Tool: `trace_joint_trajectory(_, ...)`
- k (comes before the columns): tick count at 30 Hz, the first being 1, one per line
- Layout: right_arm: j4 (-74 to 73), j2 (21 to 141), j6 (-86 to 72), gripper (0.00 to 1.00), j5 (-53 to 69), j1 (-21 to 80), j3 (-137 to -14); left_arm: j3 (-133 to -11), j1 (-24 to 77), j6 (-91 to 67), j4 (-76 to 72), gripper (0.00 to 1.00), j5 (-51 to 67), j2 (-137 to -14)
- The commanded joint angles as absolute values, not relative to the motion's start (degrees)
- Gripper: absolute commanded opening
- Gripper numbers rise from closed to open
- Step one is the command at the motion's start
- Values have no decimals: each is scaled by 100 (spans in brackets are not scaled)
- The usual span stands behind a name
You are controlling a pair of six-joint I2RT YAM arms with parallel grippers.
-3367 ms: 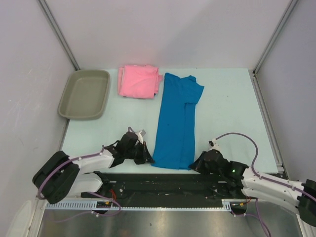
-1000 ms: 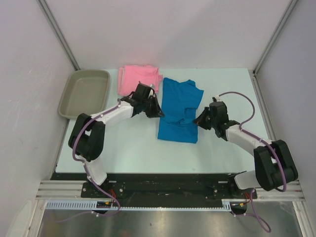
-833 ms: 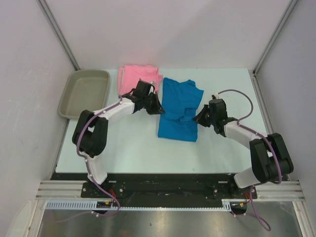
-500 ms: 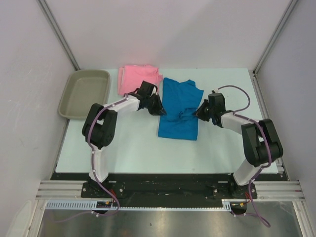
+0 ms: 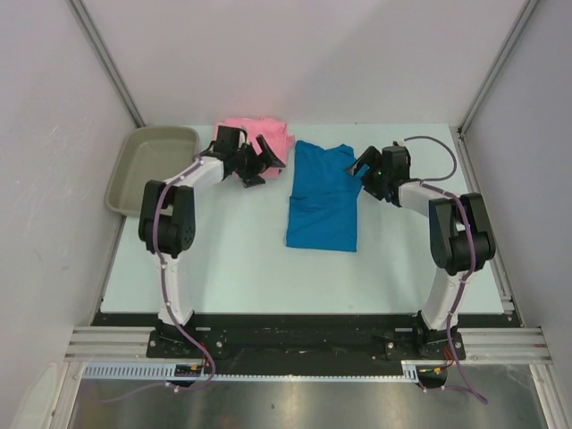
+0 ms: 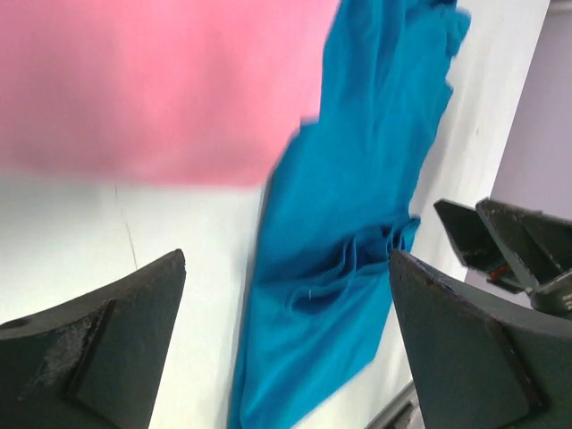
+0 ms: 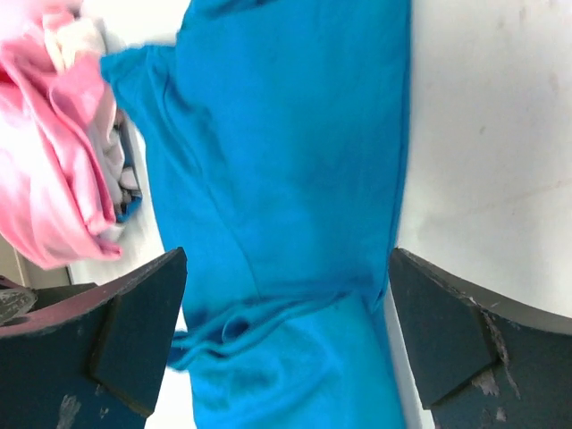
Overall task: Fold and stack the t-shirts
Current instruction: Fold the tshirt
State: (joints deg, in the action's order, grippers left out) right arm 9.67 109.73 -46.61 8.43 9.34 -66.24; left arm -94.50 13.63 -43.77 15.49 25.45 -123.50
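Note:
The blue t-shirt (image 5: 322, 204) lies flat mid-table, its near half folded over onto the far half, with a rumpled fold edge (image 6: 357, 259) (image 7: 268, 313). The pink t-shirt (image 5: 273, 136) lies folded at the back, left of the blue one, partly hidden by my left arm. My left gripper (image 5: 263, 159) hovers open between the two shirts, nothing in its jaws (image 6: 286, 259). My right gripper (image 5: 362, 168) hovers open at the blue shirt's far right edge, also empty (image 7: 288, 255). Pink cloth (image 6: 152, 80) (image 7: 54, 179) shows in both wrist views.
A grey-beige tray (image 5: 152, 170) stands at the back left corner. Grey walls close in the table on the left, back and right. Both arms stretch from the near edge to the far half of the table.
Both grippers carried the blue shirt's near edge over its far half, then opened and let go. They have since drawn back toward the far side, the left one over to the pink shirt.

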Motion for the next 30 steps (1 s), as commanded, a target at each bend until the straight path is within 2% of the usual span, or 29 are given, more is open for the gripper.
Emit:
trace_joint_trajectory(1,134,10021,-3965,100,21,1519,-6742,-8344,1669,-4201,1477,100,2602,-10876)
trace_joint_trajectory(6,-965,9195,-3323,100,-1063,2328,-6259,-6193,2047,-4254,1047,100,2347,-9688)
trace_joint_trajectory(12,-819,8527,-3331,100,-774,2259,-4785,-4608,2504,-4420,203,100,2355,-9202)
trace_joint_trajectory(19,-668,7542,-3357,100,-607,2153,-3579,-4017,2777,-4632,-474,100,2373,-9448)
trace_joint_trajectory(30,-791,6785,-3428,100,-536,1978,-3015,-4297,2944,-4685,-185,99,1890,-10027)
